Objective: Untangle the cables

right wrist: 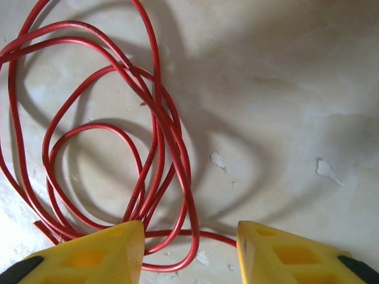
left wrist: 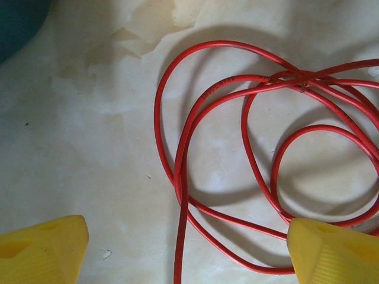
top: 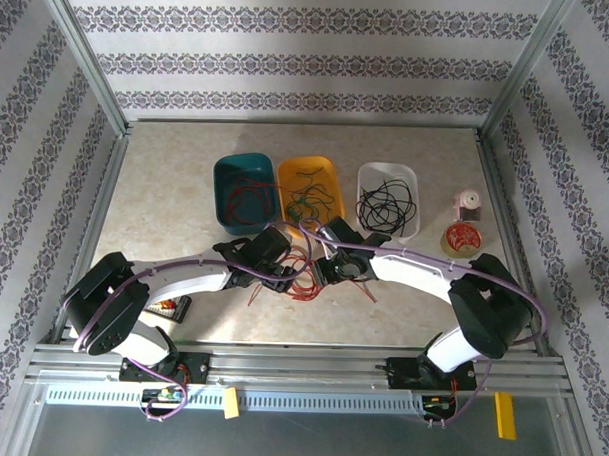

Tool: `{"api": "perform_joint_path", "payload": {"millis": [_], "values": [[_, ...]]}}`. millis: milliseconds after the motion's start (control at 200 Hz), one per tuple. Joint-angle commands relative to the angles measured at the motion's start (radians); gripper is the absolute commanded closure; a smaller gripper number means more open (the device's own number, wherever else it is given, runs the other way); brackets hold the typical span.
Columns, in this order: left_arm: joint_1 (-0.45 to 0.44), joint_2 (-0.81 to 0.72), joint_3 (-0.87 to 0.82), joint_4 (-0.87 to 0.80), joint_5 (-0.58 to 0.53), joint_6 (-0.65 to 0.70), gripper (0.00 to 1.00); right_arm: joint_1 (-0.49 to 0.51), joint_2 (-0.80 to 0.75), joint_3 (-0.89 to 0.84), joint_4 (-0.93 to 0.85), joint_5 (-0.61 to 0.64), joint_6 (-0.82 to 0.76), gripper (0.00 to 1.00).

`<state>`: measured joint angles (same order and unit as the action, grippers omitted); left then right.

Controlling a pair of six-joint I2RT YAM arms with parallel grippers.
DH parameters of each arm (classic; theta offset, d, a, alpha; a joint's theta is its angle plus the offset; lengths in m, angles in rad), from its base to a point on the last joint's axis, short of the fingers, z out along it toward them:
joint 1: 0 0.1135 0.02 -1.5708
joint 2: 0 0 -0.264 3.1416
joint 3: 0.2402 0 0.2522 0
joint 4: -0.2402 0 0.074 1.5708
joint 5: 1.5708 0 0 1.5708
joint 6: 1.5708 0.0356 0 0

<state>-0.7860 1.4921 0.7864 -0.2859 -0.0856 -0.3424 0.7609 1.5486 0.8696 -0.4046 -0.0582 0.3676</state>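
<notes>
- Jaws, left gripper (left wrist: 186, 251): yellow tips wide apart, clamped on nothing, hovering low over the loops.
- Jaws, right gripper (right wrist: 189, 251): apart, but by a narrower gap. One red strand lies across that gap, and as far as we can tell it is not pinched.
- Red cable (left wrist: 228, 43): lies loose on the pale surface (left wrist: 89, 148) between the two grippers, in several overlapping loops. The strands bunch at one crossing (left wrist: 302, 80), which we take for the tangle.
- Other cables, beyond the arms: red cables (top: 250, 201) in the teal bin (top: 218, 190), green cables (top: 310, 200) in the orange bin (top: 307, 160), black cables (top: 385, 203) in the white bin (top: 387, 168).
- Handling, our judgement: light, thin and limp but slightly springy, so the loops should keep their curve. The smooth sheath is likely to slide through a slack pinch. It is not fragile, though a hard pull would tighten the crossing.
- Where to take hold, our judgement: a single strand clear of the crossing on each side, drawn apart gently. What looks like a free end (right wrist: 44, 229) beside the right gripper's tip is a fair place to start.
</notes>
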Motion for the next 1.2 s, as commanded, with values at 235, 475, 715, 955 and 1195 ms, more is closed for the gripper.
{"api": "perform_joint_path", "payload": {"millis": [235,475,715,955,1195], "values": [[0.023,0.009,0.003,0.028,-0.009,-0.017,0.13,-0.008,0.059,0.061,0.033,-0.034,-0.011,0.82],[0.024,0.069,0.023,0.053,-0.025,-0.003,0.13,-0.005,0.001,0.047,0.027,-0.019,-0.013,0.96],[0.027,0.124,0.022,0.085,-0.032,-0.004,0.13,-0.006,-0.122,0.031,0.017,0.009,0.002,0.97],[0.034,0.146,0.000,0.102,-0.032,-0.006,0.13,-0.006,-0.230,0.049,-0.003,0.093,0.001,0.97],[0.036,0.118,-0.040,0.109,-0.017,-0.013,0.13,-0.005,-0.363,0.074,-0.042,0.311,0.026,0.97]]}}
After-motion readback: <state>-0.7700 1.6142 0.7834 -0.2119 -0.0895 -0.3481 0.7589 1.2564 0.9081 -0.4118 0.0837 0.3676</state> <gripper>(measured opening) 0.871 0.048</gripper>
